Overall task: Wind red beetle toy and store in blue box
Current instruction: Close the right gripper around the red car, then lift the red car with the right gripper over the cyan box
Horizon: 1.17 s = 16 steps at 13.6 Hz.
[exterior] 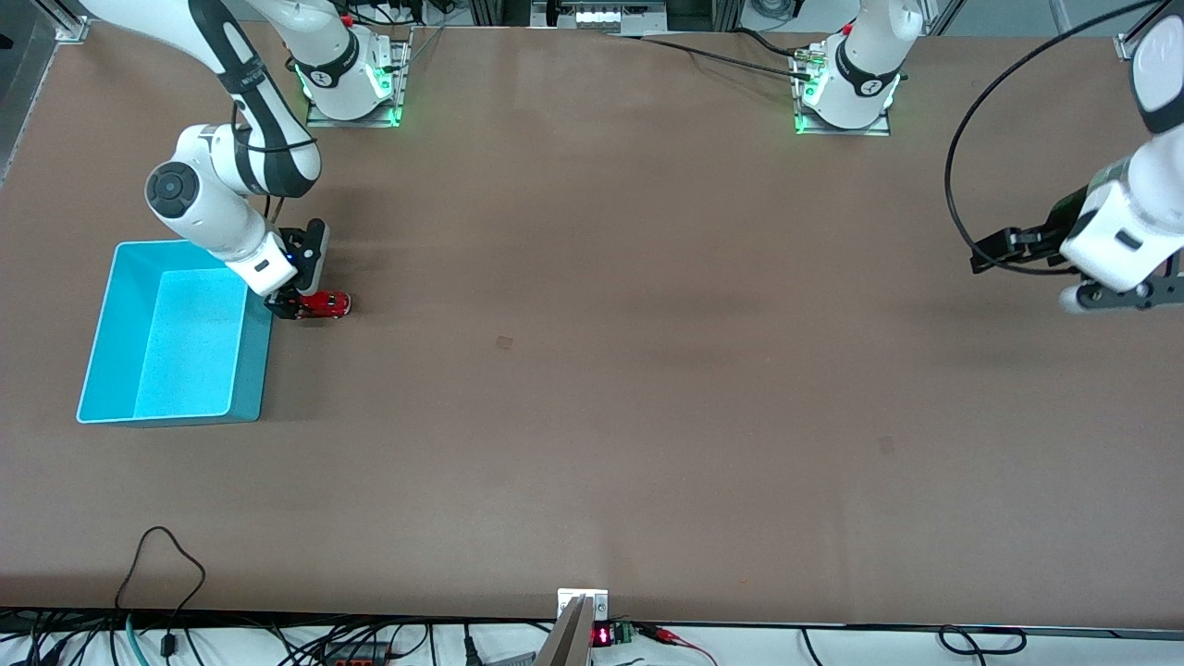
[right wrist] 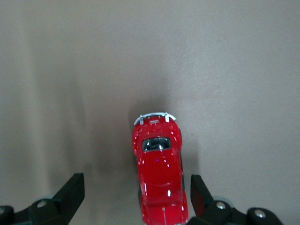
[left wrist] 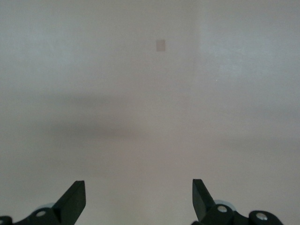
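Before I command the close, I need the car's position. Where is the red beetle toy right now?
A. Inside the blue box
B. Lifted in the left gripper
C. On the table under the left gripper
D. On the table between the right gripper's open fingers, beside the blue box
D: the red beetle toy sits on the table between the open fingers of the right gripper, just outside the blue box.

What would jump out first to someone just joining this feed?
The blue box, bright against the brown table at the right arm's end. Just beside it sits the red beetle toy, with the right gripper open around its sides. The left gripper waits open over bare table at the left arm's end.
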Tool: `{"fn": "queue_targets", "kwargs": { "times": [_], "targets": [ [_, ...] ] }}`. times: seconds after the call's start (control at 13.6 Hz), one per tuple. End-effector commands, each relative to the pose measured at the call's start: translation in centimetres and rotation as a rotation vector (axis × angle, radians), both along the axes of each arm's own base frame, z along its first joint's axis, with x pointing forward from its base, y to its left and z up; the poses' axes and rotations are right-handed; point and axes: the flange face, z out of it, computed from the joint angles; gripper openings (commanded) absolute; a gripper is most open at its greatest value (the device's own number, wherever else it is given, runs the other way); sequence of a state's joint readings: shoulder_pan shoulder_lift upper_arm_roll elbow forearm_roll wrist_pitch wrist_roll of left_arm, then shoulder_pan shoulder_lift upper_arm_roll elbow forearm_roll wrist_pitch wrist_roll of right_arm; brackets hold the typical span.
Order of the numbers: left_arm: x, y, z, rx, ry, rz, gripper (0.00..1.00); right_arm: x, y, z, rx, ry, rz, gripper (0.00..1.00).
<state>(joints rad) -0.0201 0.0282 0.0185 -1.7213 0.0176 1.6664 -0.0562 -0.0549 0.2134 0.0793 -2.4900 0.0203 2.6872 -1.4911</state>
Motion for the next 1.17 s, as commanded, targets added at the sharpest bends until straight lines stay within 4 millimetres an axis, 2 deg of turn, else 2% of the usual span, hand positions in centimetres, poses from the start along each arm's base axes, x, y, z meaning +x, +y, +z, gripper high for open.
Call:
{"fn": "queue_targets", "kwargs": {
  "times": [0.0,0.07,0.15,0.22,0.29,0.51,0.73,0.81,0.88,0.95,1.03,1.1],
  "targets": [
    [-1.5,0.0,0.0,-0.025,-0.031,-0.107,1.00,-0.3,0.1,-0.9,0.006,-0.015,0.020,1.00],
    [-1.5,-0.1,0.1,-0.026,-0.031,-0.119,1.00,-0.3,0.1,-1.2,0.006,-0.020,0.021,1.00],
    [-1.4,-0.1,0.8,-0.032,-0.044,-0.118,1.00,-0.3,0.1,-1.5,0.006,-0.020,0.021,0.96],
    [-1.4,-0.2,1.0,-0.037,-0.043,-0.117,1.00,-0.3,0.2,-1.6,0.007,-0.017,0.023,0.83],
    [-1.4,-0.3,1.5,-0.040,-0.047,-0.117,1.00,-0.3,0.3,-1.6,0.007,-0.019,0.024,0.67],
    [-1.4,-1.0,1.6,-0.040,-0.044,-0.130,1.00,-0.2,0.8,-1.4,0.010,-0.019,0.033,0.00],
    [-1.3,-0.5,1.3,-0.040,-0.034,-0.110,1.00,0.2,1.0,-0.6,0.013,-0.035,0.011,0.00],
    [-0.7,-0.4,0.2,-0.038,-0.014,-0.104,1.00,0.4,1.0,-0.1,0.016,-0.046,-0.018,0.00],
    [-0.5,0.4,-0.4,-0.040,-0.003,-0.090,1.00,0.9,1.4,0.6,0.022,-0.059,-0.068,0.00],
    [-0.7,0.7,-0.1,-0.027,0.002,-0.089,1.00,1.4,2.3,1.7,0.033,-0.075,-0.137,0.00],
    [-0.7,-1.1,0.0,-0.016,0.009,-0.105,1.00,2.1,3.9,3.4,0.053,-0.091,-0.213,0.00],
    [-0.2,-1.6,0.5,0.019,0.003,-0.112,1.00,3.0,4.8,4.9,0.069,-0.105,-0.297,0.00]
  ]
}}
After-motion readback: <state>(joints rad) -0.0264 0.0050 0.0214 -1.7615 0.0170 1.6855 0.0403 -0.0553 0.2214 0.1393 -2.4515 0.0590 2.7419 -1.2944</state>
